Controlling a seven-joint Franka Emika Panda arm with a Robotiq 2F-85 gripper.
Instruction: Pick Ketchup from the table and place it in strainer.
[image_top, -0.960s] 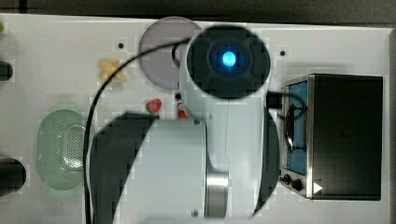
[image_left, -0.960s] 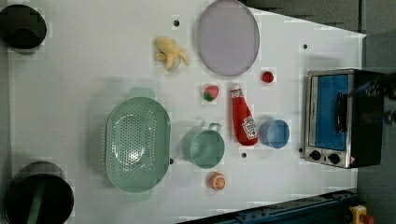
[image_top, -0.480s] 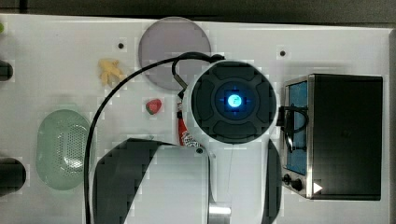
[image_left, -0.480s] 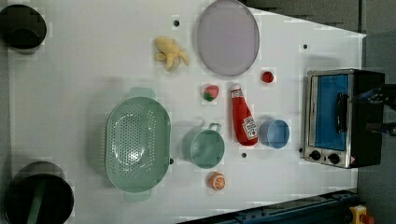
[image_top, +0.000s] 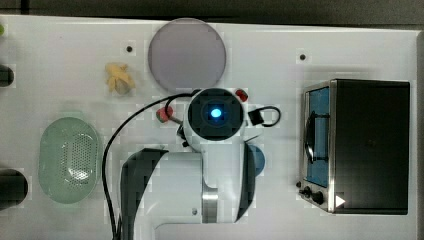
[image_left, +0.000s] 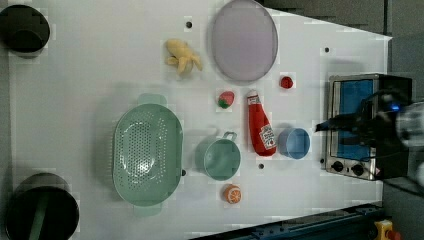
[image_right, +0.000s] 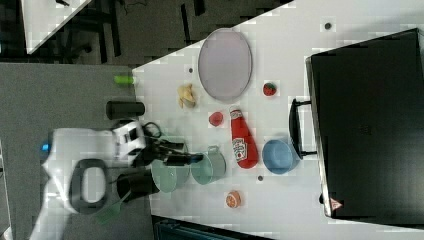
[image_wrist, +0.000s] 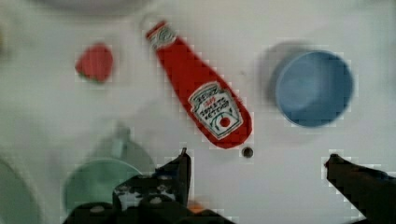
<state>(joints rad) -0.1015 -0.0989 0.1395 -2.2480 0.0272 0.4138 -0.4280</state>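
The Ketchup (image_left: 261, 126) is a red squeeze bottle with a white cap, lying flat on the white table between a teal cup (image_left: 218, 158) and a blue cup (image_left: 294, 143). In the wrist view the Ketchup (image_wrist: 201, 98) lies slantwise just ahead of my gripper (image_wrist: 259, 161), whose two dark fingers stand wide open with nothing between them. The strainer (image_left: 147, 155), a pale mint-green oval basket, rests at the left view's left, beyond the teal cup. In the top view the strainer (image_top: 69, 160) sits at the left and my arm covers the bottle.
A toaster oven (image_top: 360, 145) stands at the top view's right. A grey-lilac plate (image_left: 244, 40), a yellow toy (image_left: 182, 56), a strawberry piece (image_left: 226, 99), a small red piece (image_left: 286, 82) and an orange piece (image_left: 232, 193) lie around. Black cylinders (image_left: 22, 27) stand at the table's corners.
In the top view my arm has moved down from beside the plate to over the bottle's place and looks smaller. In the left view it has come in from the right.
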